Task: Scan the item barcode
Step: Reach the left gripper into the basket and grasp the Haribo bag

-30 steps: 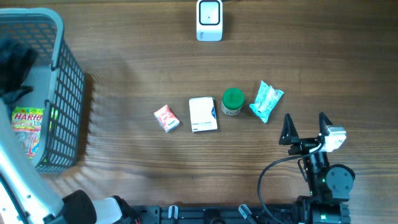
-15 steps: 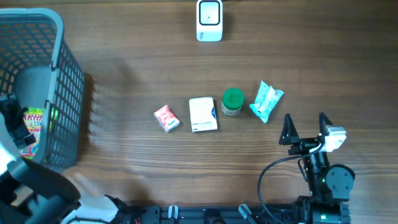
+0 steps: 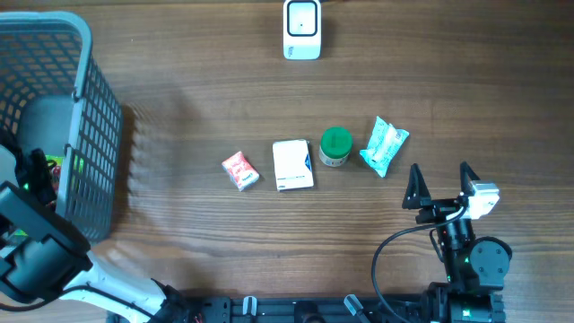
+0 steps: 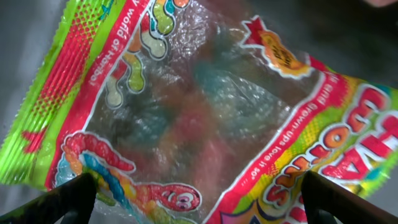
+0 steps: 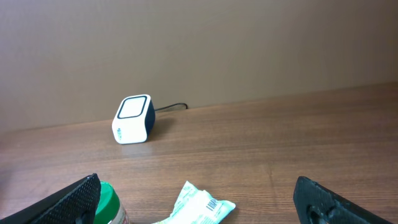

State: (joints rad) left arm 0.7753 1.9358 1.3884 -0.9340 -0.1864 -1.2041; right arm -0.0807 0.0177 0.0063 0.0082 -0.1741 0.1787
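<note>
left hand [image 4: 202, 198] wide, empty, right above candy bag [image 4: 199, 106] lying flat in basket [image 3: 90, 108] | bag's long axis seems to follow the finger line, past both tips | right hand [image 3: 440, 172] wide, empty, across worktop [image 3: 179, 242] | left nearer | scanner [image 3: 302, 29] well apart

Gummy bag [image 4: 205, 112] blurred, edges cropped, mostly hidden inside basket [image 3: 94, 135]

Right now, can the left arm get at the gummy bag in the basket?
Probably yes. The left claw is open, down inside the basket and directly over the gummy bag, which fills its view with nothing lying between them.
</note>
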